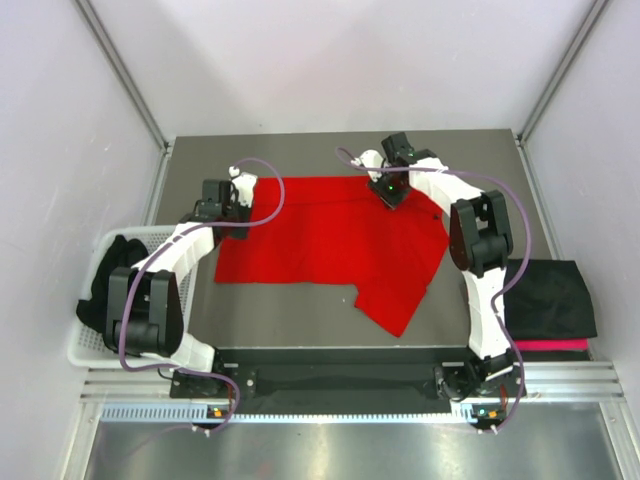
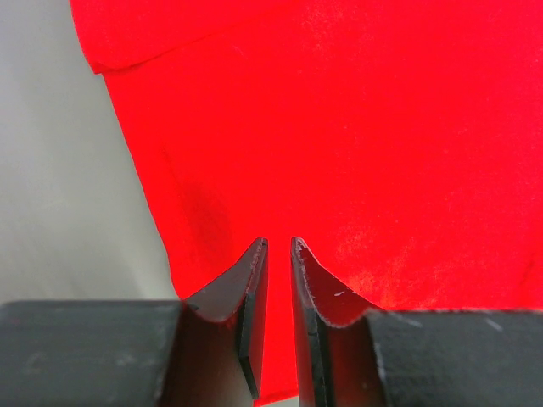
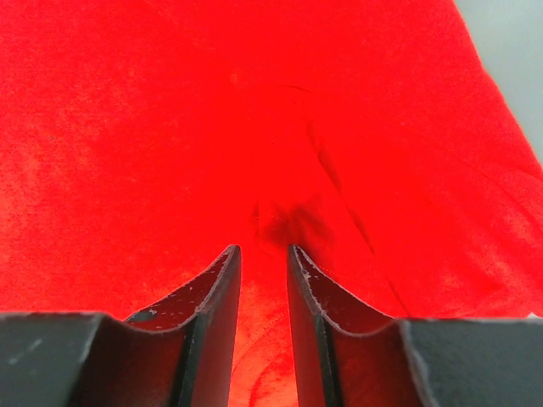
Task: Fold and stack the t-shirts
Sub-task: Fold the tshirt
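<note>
Grey tabletop: bent arms, left tool, right tool over red t-shirt.

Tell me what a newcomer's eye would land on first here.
A bright red cloth t-shirt lies spread across the middle of the table, with the left gripper and right gripper at its far edge, narrow jaws over red fabric. A white plastic mesh basket holding dark cloth sits left; a folded black cloth shirt lies right.
</note>
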Tool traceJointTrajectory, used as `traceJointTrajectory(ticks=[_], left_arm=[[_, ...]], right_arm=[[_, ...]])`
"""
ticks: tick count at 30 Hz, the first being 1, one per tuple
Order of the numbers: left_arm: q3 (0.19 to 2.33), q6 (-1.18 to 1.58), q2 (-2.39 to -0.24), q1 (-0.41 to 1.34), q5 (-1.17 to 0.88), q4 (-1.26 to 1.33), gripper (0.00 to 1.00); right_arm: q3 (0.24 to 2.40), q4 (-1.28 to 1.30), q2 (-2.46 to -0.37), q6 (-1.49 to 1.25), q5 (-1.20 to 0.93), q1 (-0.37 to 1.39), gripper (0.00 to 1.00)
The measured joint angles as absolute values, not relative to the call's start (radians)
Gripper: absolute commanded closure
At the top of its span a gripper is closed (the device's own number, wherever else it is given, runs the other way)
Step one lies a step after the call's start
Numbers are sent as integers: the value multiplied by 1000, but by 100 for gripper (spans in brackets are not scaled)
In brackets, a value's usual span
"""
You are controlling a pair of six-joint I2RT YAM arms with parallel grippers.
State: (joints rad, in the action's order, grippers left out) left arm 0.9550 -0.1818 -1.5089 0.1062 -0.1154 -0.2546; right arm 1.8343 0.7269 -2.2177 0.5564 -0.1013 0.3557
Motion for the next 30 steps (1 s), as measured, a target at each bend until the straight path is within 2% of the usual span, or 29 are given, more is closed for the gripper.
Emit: traceJointTrajectory(ticks=[17, 19, 22, 30], left_arm=[[953, -182, -1510, 106, -115, -254, 78], [953, -182, -1510, 106, -115, -253, 78], [949, -182, -1512, 106, -115, -250, 78], [944, -182, -1515, 106, -115, -241, 78]], right_arm=[[1834, 727, -2249, 556, -98, 356, 70], [1841, 730, -2258, 554, -96, 356, 71], [1850, 730, -2264, 554, -94, 355, 79], [1853, 728, -2266, 550, -85, 355, 78]])
